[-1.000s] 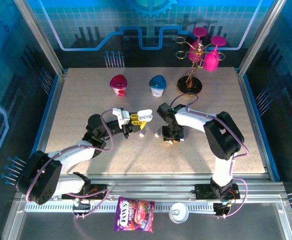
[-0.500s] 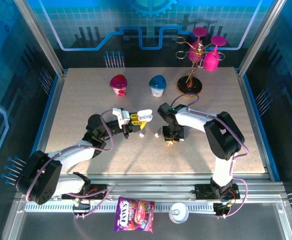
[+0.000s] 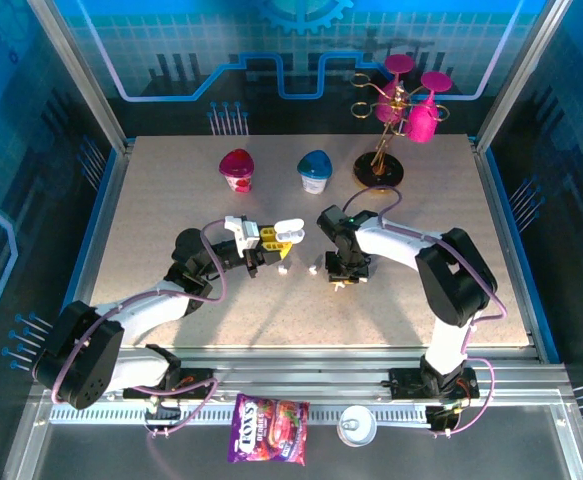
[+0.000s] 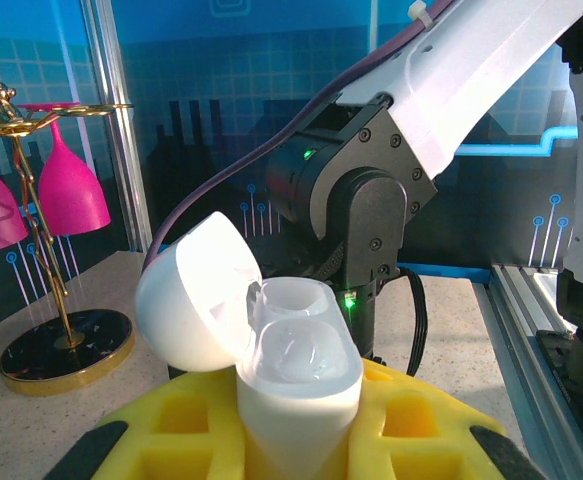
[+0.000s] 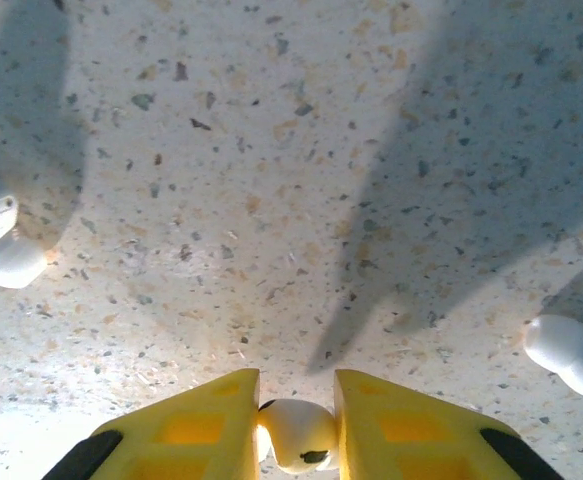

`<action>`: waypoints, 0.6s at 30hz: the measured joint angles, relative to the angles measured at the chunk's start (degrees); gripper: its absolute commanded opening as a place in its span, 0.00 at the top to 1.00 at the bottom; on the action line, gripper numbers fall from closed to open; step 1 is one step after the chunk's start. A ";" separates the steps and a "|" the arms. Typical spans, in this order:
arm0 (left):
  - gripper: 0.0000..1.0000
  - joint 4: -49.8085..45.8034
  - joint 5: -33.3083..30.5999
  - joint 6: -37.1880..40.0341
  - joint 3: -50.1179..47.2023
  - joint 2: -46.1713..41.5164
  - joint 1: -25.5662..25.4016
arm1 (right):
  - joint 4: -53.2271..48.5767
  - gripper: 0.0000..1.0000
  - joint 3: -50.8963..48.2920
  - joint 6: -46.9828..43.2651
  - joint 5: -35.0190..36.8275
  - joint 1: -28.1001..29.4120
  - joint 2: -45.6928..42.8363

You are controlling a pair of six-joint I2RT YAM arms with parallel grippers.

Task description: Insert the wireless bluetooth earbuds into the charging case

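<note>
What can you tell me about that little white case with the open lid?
The case is smooth, glossy white plastic, rounded like a pebble. Its hinged lid is flipped open, showing two hollows that look empty. It stands upright, pinched between the yellow fingers of the left gripper.

Speckled beige table (image 3: 171, 210): upper centre, pink pot (image 3: 236, 170), blue pot (image 3: 315, 171), gold stand (image 3: 379, 172); mid-frame, two loose white earbuds (image 3: 285, 268).

Between the left fingers (image 4: 171, 435) the open charging case (image 4: 296, 370) is a soft, clearly shaded white; the backdrop (image 4: 211, 110) beyond them is dim blue. Ahead of the right fingers (image 5: 196, 420) the table (image 5: 271, 150) is bright, crossed by broad soft-edged shadows; the earbud (image 5: 293, 432) between them looks sharp.
</note>
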 measured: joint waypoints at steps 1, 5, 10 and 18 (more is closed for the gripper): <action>0.99 -0.02 0.00 0.00 0.00 0.00 0.00 | 0.31 0.77 -0.15 -0.20 -0.15 0.02 -0.02; 1.00 -0.02 -0.02 0.00 0.00 0.00 0.00 | 1.16 0.76 -0.63 -1.09 -0.39 0.02 -0.31; 1.00 0.04 -0.02 -0.04 0.00 0.15 0.00 | 2.21 0.75 -1.70 -1.95 -0.39 0.02 -2.03; 1.00 0.07 -0.02 -0.15 0.00 0.66 0.00 | 3.65 0.75 -1.75 -4.50 -1.33 0.02 -1.57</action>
